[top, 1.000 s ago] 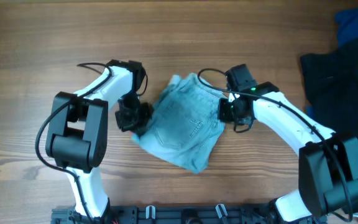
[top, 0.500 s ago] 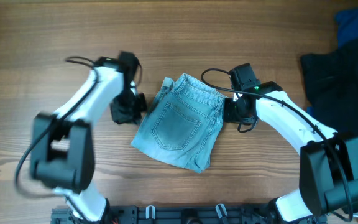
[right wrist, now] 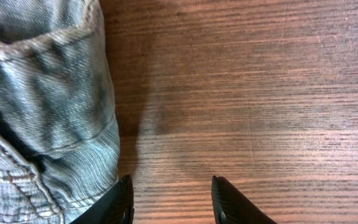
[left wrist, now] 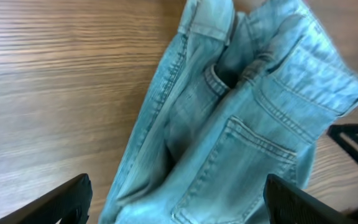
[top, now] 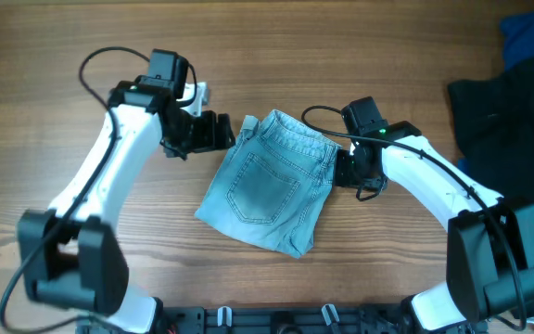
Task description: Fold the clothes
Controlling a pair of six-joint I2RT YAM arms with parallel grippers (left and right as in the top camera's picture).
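The clothes (top: 269,179), light blue denim shorts, lie folded in the middle of the wooden table with a back pocket up and the waistband (top: 284,125) at the far side. My left gripper (top: 219,131) hovers at their upper left corner, wide open and empty; in the left wrist view its fingers (left wrist: 64,198) straddle the denim (left wrist: 241,124) from above. My right gripper (top: 343,167) is at the shorts' right edge, open with only bare wood between its fingertips (right wrist: 122,199); the denim's folded edge (right wrist: 48,93) lies just to the left of them.
A black garment (top: 513,121) lies at the table's right edge with a dark royal-blue cloth (top: 529,37) beyond it in the far right corner. Both arms' bases stand at the near edge (top: 276,320).
The left gripper has let go of the shorts, opened wide, and lifted away up and toward the far side. The right gripper has opened a little. The shorts have settled flatter.
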